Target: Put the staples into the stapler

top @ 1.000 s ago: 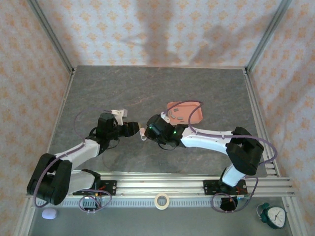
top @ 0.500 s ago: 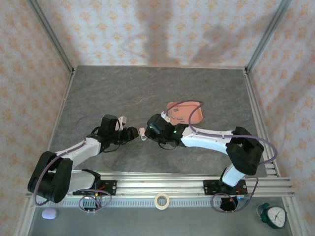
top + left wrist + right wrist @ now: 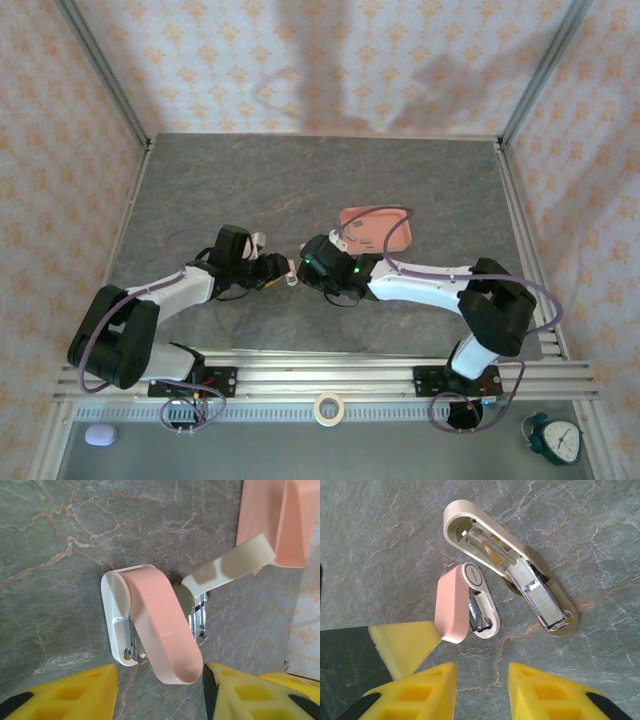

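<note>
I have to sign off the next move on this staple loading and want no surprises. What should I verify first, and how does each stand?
1. Pink-topped stapler hinged open: ok.
2. Its lid tip between the fingers of the left claw: ok, not clamped.
3. Right claw open and empty: ok.
4. Staples held by a claw: not ok.
5. Staples in the pink tray: cannot tell.
6. Gap to the cream stapler alongside: ok, but small.

We're holding both arms bent inward toward frame center, left gripper (image 3: 279, 271) and right gripper (image 3: 300, 268) facing nearly tip to tip, both jaws standing partly apart.
</note>
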Controlling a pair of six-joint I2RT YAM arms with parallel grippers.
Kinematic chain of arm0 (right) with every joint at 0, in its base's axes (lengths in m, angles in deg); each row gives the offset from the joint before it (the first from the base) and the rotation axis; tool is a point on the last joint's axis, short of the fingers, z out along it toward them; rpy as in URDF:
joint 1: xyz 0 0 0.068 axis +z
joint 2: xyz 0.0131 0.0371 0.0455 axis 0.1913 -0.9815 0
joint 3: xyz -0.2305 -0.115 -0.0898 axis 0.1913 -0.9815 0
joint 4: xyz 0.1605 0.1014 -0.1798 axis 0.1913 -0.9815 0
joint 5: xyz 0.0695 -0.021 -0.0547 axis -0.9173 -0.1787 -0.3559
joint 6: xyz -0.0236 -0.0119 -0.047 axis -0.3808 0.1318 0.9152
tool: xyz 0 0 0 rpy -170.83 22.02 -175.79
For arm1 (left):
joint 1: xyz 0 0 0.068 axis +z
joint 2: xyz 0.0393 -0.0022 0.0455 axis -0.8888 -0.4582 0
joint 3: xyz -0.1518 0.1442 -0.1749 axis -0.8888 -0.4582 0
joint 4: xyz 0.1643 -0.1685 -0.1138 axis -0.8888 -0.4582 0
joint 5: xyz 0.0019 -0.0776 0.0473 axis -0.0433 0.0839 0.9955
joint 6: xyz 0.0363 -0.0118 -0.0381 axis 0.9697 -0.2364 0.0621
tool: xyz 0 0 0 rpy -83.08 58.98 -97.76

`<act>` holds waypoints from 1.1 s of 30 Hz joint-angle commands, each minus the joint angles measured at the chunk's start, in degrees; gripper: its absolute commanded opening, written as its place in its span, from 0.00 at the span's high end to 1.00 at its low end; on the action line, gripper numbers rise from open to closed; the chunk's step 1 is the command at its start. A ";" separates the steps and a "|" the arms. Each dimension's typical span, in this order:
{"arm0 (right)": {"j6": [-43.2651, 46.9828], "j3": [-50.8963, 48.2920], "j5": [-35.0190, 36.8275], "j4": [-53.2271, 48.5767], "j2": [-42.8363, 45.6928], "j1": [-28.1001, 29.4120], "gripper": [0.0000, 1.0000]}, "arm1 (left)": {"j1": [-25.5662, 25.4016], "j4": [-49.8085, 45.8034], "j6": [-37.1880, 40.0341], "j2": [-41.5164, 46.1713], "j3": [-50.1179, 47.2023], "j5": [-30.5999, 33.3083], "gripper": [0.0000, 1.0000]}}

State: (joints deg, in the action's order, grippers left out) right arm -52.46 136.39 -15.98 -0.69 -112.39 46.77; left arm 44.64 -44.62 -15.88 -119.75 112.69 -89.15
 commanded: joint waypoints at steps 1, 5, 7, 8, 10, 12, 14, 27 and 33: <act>-0.06 -0.86 1.90 -0.04 1.77 -0.28 0.67 | -0.80 -1.41 -0.50 -1.22 1.98 -1.14 0.51; -0.05 -1.09 2.03 -0.07 1.90 -0.24 0.67 | -1.46 -1.94 -0.10 -2.70 2.58 -1.02 0.54; -0.10 -1.22 2.18 -0.07 1.99 -0.24 0.67 | -1.60 -2.93 0.56 -3.54 2.78 -0.46 0.56; -0.11 -1.23 2.12 -0.09 2.11 -0.27 0.67 | -1.69 -3.75 1.06 -4.11 2.92 -0.04 0.56; -0.06 -1.31 2.16 -0.09 2.09 -0.30 0.67 | -1.78 -5.56 2.29 -4.85 3.29 0.63 0.58; -0.03 -1.31 2.16 -0.18 2.17 -0.24 0.67 | -1.78 -7.80 3.68 -5.77 3.92 1.33 0.59; -0.15 -1.44 2.22 -0.13 2.21 -0.26 0.67 | -1.94 -10.22 5.59 -6.67 4.64 2.41 0.62; -0.32 -1.84 2.64 -0.35 2.31 -0.34 0.67 | -2.74 -18.44 15.06 -14.14 5.34 10.47 0.67; 0.01 -1.81 3.25 -0.69 3.29 -0.40 0.67 | -2.90 -20.64 14.42 -8.94 7.58 10.47 0.59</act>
State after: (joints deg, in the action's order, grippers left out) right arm -52.49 135.41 -15.52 -0.71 -111.48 46.77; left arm 42.08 -55.48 -2.70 -128.65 121.39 -86.37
